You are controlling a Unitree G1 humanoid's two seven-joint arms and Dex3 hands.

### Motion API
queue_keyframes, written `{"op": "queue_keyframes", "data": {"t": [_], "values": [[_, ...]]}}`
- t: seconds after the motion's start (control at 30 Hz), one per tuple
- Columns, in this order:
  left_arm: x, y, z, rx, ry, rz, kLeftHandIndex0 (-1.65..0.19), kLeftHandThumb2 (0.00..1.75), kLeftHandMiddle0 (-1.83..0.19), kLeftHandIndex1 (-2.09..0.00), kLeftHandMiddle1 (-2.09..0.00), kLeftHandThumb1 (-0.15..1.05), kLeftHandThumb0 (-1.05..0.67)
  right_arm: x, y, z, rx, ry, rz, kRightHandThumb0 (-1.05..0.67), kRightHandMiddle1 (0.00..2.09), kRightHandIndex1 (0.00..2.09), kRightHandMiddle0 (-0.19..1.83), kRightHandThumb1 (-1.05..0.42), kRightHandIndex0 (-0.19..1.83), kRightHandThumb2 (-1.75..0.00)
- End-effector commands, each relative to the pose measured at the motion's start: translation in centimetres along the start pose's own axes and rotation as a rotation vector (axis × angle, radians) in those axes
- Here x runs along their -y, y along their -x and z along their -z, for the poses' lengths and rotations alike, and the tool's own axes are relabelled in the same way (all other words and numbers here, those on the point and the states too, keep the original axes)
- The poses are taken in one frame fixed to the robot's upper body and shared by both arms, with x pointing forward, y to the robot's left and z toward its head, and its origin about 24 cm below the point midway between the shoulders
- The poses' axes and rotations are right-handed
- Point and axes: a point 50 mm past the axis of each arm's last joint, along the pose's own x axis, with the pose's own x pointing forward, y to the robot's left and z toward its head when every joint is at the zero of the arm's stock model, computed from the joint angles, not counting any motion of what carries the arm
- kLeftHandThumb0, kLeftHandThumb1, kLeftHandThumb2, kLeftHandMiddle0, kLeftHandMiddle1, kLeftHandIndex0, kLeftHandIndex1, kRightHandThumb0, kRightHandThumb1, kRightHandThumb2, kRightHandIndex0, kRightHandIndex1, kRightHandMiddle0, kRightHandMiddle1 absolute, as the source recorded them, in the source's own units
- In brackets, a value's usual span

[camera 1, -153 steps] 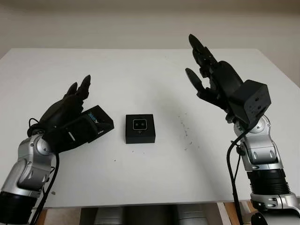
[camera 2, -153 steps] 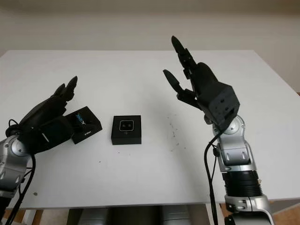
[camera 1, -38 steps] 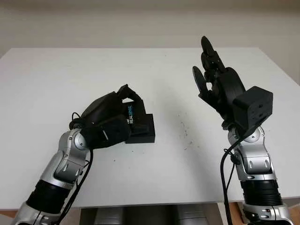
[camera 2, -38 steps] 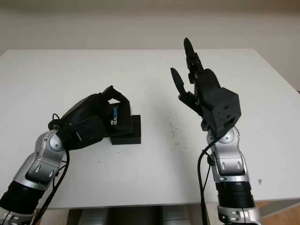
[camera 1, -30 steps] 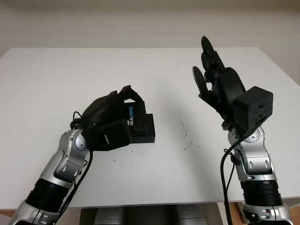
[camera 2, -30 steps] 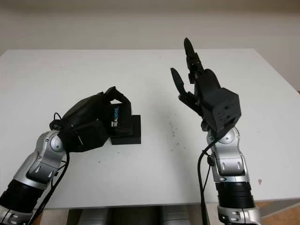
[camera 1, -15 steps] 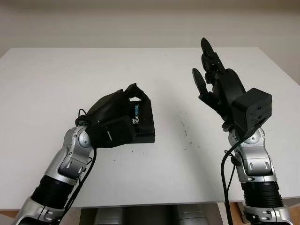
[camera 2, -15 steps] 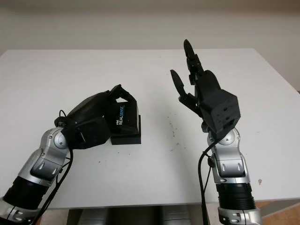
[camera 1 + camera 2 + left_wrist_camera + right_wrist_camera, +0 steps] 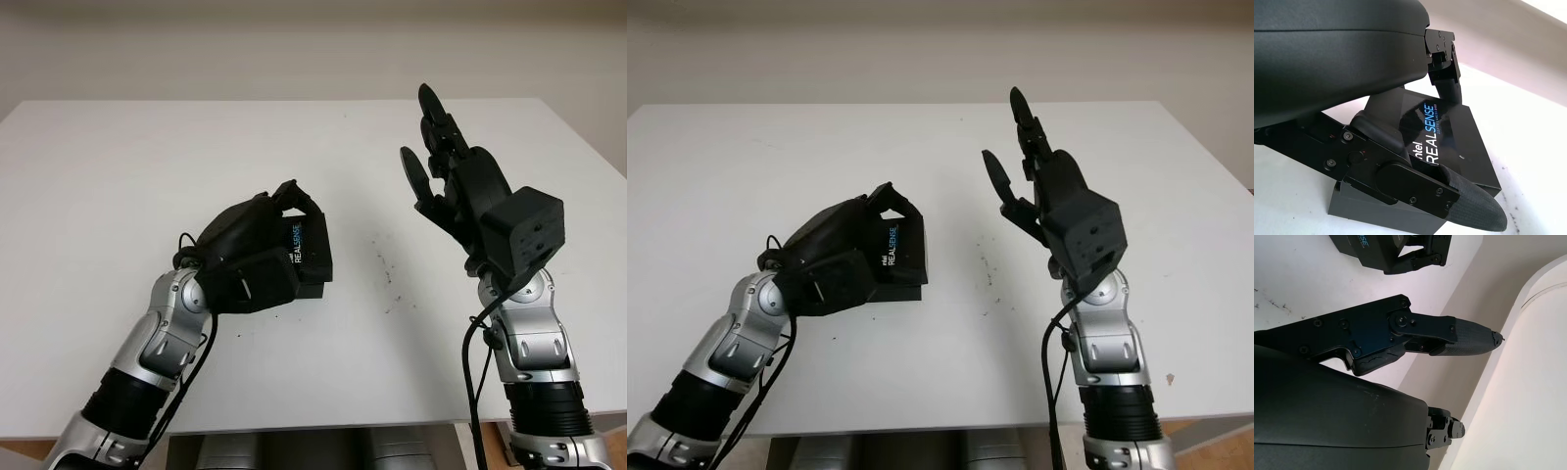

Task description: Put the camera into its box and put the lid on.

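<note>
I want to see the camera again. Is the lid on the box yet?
Not fully: the left hand holds the black printed lid tilted over the black box.

Evenly, softly lit from overhead; faint shadows on the table (image 9: pixel 118 166); sheen on the lid (image 9: pixel 1449 132).
</note>
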Motion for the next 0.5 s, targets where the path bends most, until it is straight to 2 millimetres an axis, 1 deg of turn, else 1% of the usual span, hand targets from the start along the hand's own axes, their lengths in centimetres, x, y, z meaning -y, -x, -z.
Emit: {"op": "queue_keyframes", "data": {"t": [0.0,0.13,0.37,0.47], "values": [[-0.38,-0.39,-0.43,0.013,-0.016,-0.017,-0.07,0.13,-0.14,-1.55,-1.74,1.05,-0.23,0.16,0.11,-0.38,0.013,0.012,-0.002,-0.77,0.05,0.05,-0.02,-1.05,-0.05,-0.53],[-0.30,-0.36,-0.12,0.001,-0.041,-0.022,-0.08,0.12,-0.15,-1.55,-1.78,1.05,-0.23,0.12,0.07,-0.35,0.016,0.017,-0.008,-0.76,0.05,0.05,-0.02,-1.05,-0.05,-0.54],[-0.52,-0.17,0.32,-0.004,-0.071,-0.027,-0.06,0.10,-0.09,-1.67,-1.93,1.05,-0.23,0.10,-0.01,-0.26,0.020,0.007,-0.008,-0.77,0.05,0.05,-0.03,-1.05,-0.05,-0.53],[-0.68,-0.07,0.45,-0.014,-0.082,-0.021,-0.03,0.10,-0.09,-1.62,-1.84,1.05,-0.23,0.13,0.00,-0.19,0.018,0.009,-0.008,-0.77,0.05,0.05,-0.03,-1.05,-0.05,-0.53]]}}
